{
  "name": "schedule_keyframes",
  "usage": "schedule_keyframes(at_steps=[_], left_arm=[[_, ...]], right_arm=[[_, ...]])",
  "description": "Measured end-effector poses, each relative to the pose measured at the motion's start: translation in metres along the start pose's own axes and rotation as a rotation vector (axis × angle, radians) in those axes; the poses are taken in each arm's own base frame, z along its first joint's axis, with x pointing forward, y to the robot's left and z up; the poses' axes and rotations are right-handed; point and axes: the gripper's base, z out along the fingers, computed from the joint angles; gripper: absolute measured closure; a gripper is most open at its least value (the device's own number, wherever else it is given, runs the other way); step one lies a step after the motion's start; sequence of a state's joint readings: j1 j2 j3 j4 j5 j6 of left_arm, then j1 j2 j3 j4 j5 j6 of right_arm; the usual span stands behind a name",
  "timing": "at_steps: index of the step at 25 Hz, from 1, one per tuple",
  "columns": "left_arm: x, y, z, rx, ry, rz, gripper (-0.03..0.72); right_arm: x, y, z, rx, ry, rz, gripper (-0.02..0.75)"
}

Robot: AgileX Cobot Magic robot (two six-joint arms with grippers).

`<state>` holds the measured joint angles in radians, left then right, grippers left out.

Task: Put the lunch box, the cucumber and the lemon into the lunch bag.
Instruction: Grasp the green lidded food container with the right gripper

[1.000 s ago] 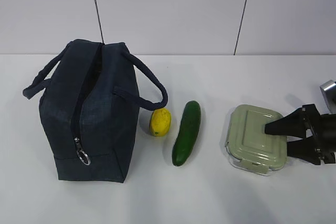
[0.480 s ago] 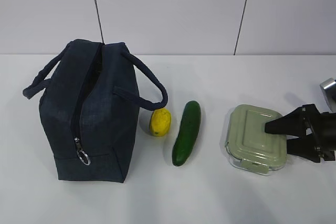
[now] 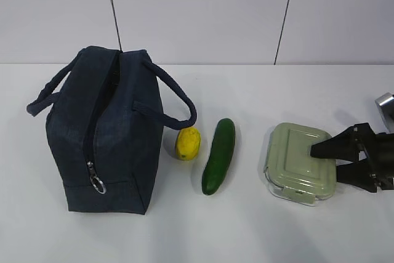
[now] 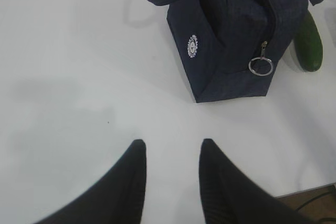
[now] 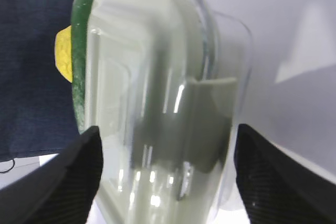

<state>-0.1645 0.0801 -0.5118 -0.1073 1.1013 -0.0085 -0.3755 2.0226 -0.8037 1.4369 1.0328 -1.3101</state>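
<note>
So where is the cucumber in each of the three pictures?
Exterior view: cucumber in the middle, between lemon and lunch box.
Left wrist view: top right edge, behind the lunch bag.
Right wrist view: green strip left of the box.
Shared landmark: the navy bag.

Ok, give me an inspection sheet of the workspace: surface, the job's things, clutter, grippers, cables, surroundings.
Surface: white table, no marks visible.
Lunch bag: standing upright at the left, zipper ring low on its near end, handles flopped to each side.
Lemon: on the table just right of the bag.
Cucumber: lying beside the lemon, apart from it.
Lunch box: flat on the table at the right, lid on.
Clutter: nothing seen.
Left gripper: empty, jaws parted above bare table, short of the bag.
Right gripper: open, one finger above and one below the box's right edge, not closed on it.
Cables: a dark cable past the table edge.
Surroundings: pale panelled wall behind.
</note>
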Motion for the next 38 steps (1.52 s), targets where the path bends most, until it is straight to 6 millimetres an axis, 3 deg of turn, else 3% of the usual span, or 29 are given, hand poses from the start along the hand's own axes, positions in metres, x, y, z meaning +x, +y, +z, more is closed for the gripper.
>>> schedule_keyframes(at_steps=[15,38], left_arm=[[0.000,0.000,0.000,0.000,0.000,0.000,0.445],[0.000,0.000,0.000,0.000,0.000,0.000,0.445]], right_arm=[[0.006,-0.011,0.008,-0.020,0.038,0.048,0.150],[0.001,-0.011,0.010,-0.076,0.041,-0.004,0.150]])
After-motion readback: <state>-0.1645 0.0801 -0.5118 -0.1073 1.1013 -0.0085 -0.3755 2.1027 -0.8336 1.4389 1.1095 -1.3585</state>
